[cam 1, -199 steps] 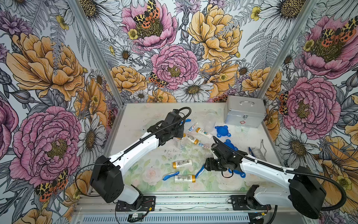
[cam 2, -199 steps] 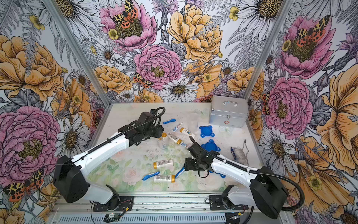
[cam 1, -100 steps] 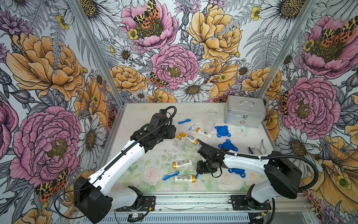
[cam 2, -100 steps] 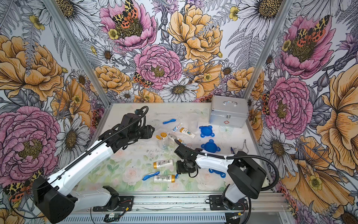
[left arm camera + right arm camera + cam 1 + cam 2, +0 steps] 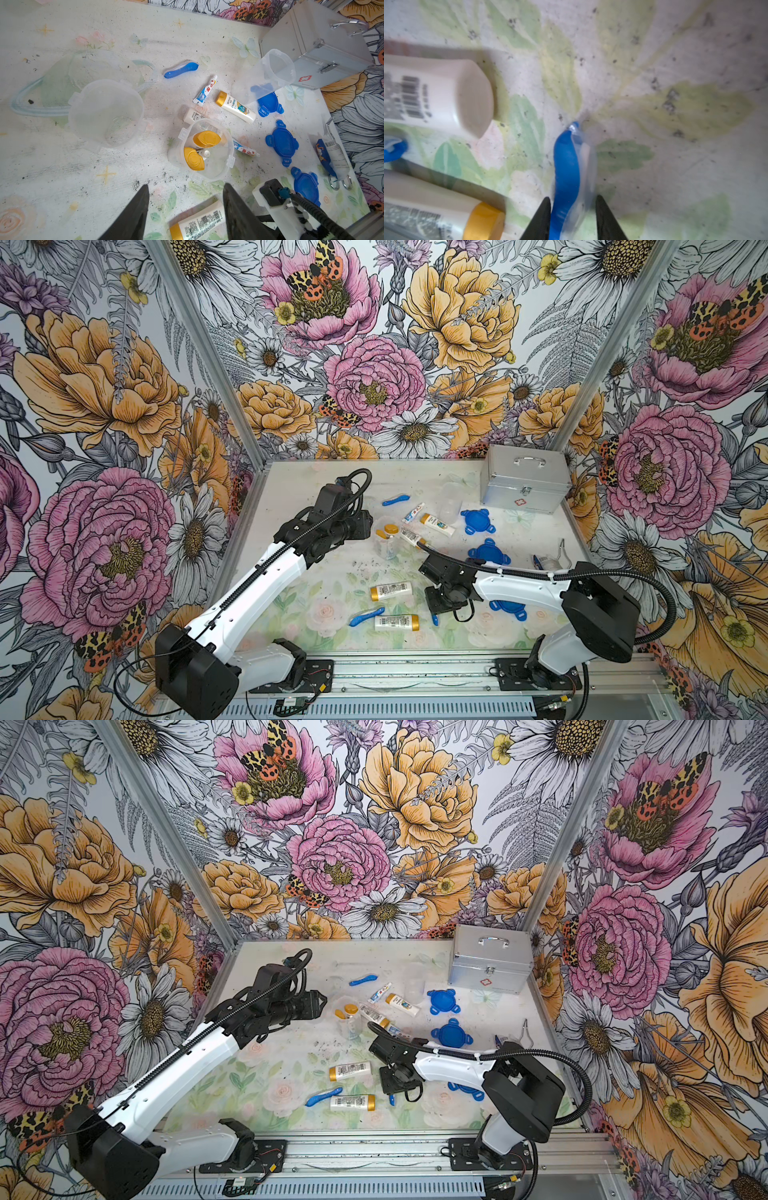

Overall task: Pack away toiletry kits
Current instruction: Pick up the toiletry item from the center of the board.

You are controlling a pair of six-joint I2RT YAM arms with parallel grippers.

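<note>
Right pincer (image 5: 573, 197) astride a toothbrush (image 5: 566, 162)
The toothbrush lies on the tabletop (image 5: 83, 176), apart from the cup (image 5: 220, 166) on the robot's side; I cannot tell whether the jaws grip it. Left pincer (image 5: 186, 184), released and empty, hovers near the cup.

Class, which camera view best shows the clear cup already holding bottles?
The left wrist view: the cup appears large, seen from above, two gold caps inside. Both top views show it small and faint. The right wrist view misses it.
</note>
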